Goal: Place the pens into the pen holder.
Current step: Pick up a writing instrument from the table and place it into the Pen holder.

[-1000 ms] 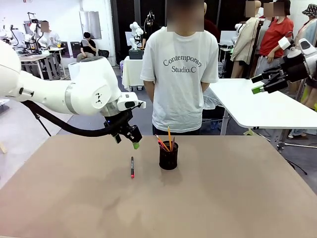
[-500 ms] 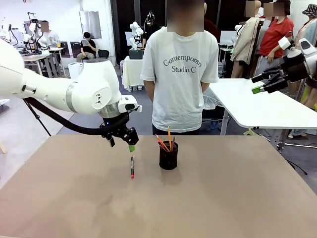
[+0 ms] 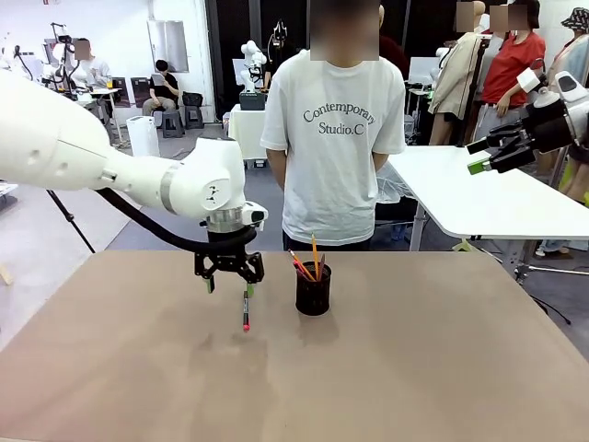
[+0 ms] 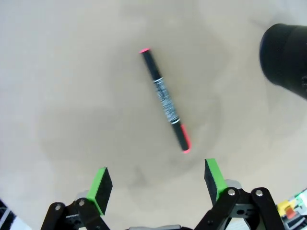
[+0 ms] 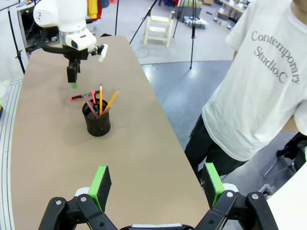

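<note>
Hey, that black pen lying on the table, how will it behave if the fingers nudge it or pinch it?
The pen looks round and slim, so it probably rolls if nudged sideways. It seems rigid and light, likely lifting without bending.

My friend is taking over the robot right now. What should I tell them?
Left end effector: open, empty, hanging just over the black pen with red-pink ends, which lies flat on the table left of the pen holder.
Right end effector: open, empty, raised high off to the right side.
Done: several pens stand in the holder.
Left: lower, grip the black pen, drop it into the holder.
</note>
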You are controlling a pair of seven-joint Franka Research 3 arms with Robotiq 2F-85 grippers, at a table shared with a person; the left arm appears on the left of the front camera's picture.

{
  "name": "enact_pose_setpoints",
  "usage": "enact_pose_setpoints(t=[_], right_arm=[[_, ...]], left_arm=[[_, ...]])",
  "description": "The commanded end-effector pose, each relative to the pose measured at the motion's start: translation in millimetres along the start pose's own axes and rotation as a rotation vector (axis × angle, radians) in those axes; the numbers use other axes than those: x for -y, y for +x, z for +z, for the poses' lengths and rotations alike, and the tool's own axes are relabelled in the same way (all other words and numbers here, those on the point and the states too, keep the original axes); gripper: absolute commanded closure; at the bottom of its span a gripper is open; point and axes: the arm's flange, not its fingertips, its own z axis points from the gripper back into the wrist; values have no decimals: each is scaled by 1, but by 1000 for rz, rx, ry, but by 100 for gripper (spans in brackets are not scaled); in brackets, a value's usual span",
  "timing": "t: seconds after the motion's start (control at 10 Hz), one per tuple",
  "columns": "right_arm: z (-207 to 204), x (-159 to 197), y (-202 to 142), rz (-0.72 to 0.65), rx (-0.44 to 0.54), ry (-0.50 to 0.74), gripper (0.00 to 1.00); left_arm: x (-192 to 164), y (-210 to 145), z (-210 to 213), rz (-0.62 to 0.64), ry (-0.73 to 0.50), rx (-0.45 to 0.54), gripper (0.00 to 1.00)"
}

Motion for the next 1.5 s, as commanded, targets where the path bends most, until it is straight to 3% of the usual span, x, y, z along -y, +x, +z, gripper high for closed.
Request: enact_pose_setpoints(t=[0.0,0.2,0.4,0.6,1.0,1.4], right_arm=[[0,1,5,-18,-19,8,0],[0,1,5,-18,-19,8,0],[0,1,5,-18,-19,8,0],[0,1,5,-18,-19,8,0],[0,1,5,-18,-19,8,0],[0,1,5,-18,-19,8,0]], left_arm=[[4,21,-8,46,-42,-33,0],[1,30,-19,86,-65,-16,0],[-5,35,-36,134,-24,99,0],[-10,36,-43,140,-23,150,0],[-4,39,-52,138,83,140,0],[-3,40,-62,154,85,131,0]])
